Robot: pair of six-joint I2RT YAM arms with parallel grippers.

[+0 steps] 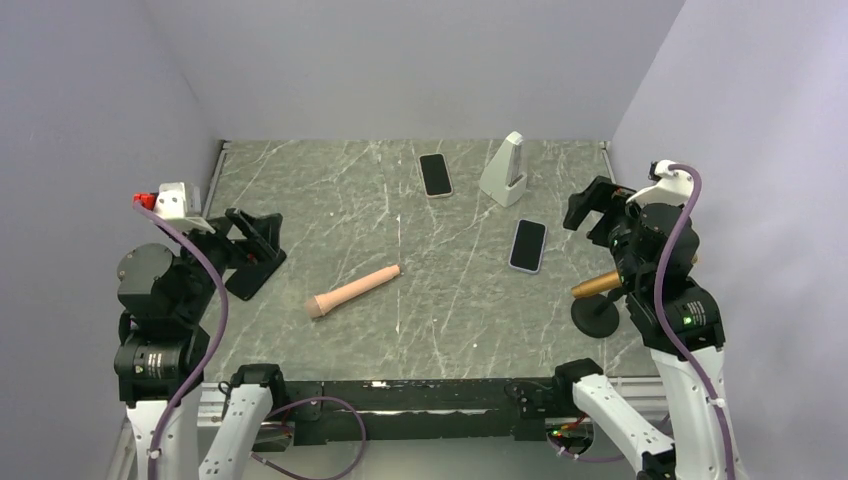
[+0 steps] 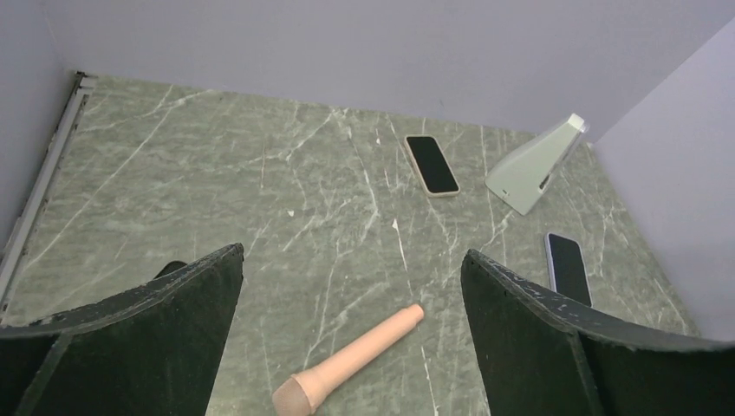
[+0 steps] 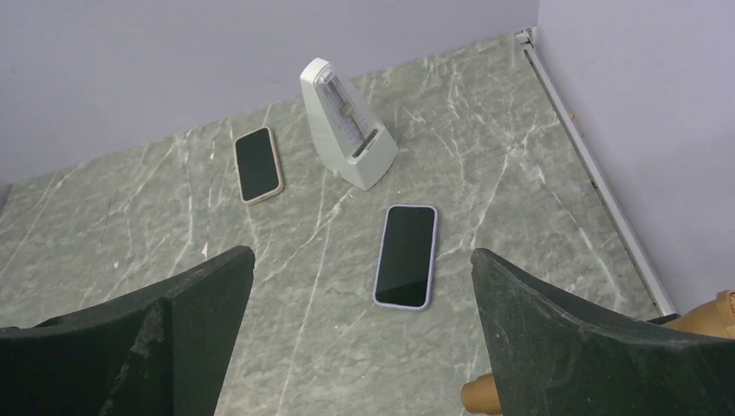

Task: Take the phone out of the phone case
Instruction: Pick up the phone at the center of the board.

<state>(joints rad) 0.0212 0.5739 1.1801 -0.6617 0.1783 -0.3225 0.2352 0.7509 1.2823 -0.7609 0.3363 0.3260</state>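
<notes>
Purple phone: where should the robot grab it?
Probably grip the purple phone across its two long edges, near the middle, with the right tool coming straight down. It lies flat, screen up, so only its narrow width fits the open tool.

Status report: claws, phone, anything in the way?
Left claw open, right claw open, both empty. Lavender-cased phone and tan-cased phone flat, untouched. Metronome between them.

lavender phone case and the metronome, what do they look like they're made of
Lavender phone case: likely soft silicone or rubbery plastic, matte; its rounded rim shows no glare. Metronome: probably hard plastic, smooth off-white, with crisp moulded edges.
</notes>
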